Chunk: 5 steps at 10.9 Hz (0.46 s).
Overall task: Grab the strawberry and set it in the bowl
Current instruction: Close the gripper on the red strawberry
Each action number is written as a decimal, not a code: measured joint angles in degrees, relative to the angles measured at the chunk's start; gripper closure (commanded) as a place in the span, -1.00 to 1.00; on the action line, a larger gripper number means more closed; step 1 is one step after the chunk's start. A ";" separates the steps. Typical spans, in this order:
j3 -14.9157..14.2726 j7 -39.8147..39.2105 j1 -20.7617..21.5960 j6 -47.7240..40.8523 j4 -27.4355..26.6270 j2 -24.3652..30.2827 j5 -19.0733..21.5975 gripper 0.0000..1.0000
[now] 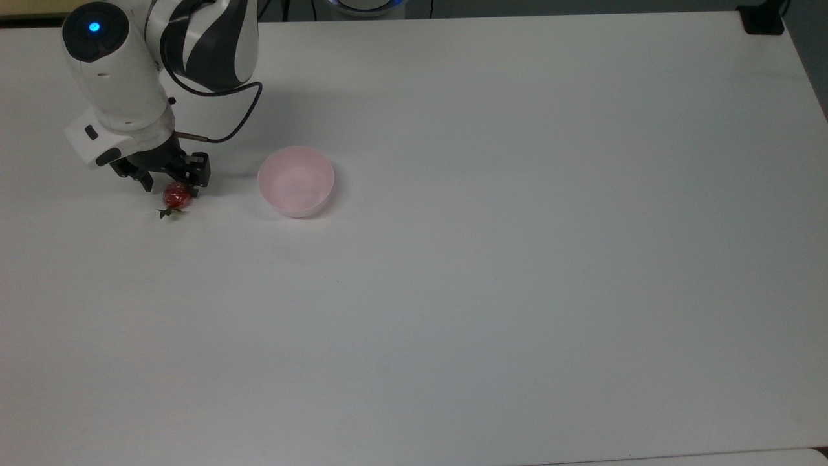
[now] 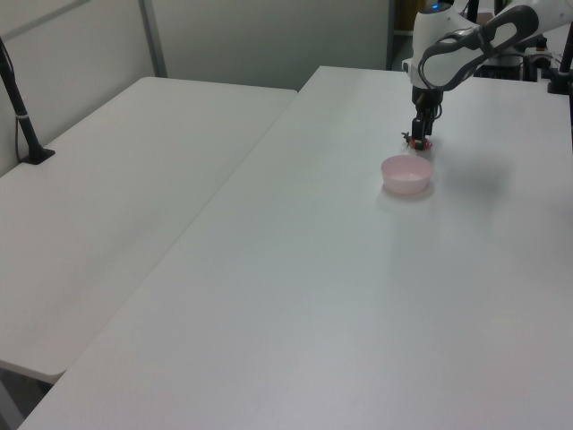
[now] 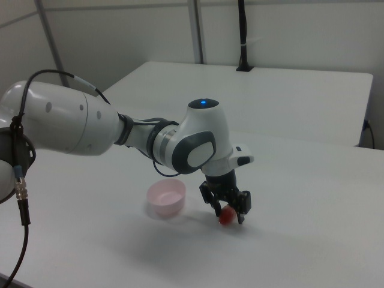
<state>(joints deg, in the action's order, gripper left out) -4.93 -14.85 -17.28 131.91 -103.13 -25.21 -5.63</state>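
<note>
The strawberry (image 1: 176, 197) lies on the white counter (image 1: 491, 272) near the edge at the top view's left, its long axis running roughly from near to far in the top view, with the green leafy stem end pointing toward the top view's lower left and the red tip tucked under the hand (image 1: 169, 187). It is glossy red and small beside the bowl. In the right view the berry (image 3: 226, 218) shows as a red spot between the black fingers (image 3: 241, 208).

The hand stands over the berry with its fingers pointing straight down at the counter, one on each side of the fruit. They are still wide open around the berry and closing, but do not yet grip it. The berry itself rests on the counter.

The bowl (image 1: 296, 180), pale pink smooth plastic and round, sits upright just beside the berry toward the top view's right, apart from it.

Behind the hand, the white arm (image 3: 120, 135) bends down from the far counter edge, with a blue light on its wrist and a black cable (image 1: 226, 123) looping off it.
</note>
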 measured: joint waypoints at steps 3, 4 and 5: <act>0.16 1.71 0.06 0.34 0.02 -0.04 0.21 0.10; 0.32 1.84 0.09 0.34 0.02 -0.04 0.25 0.12; 0.43 1.88 0.17 0.34 0.03 -0.04 0.27 0.12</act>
<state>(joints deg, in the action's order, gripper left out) -4.50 -12.97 -17.11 132.25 -103.10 -25.25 -5.36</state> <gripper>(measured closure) 0.520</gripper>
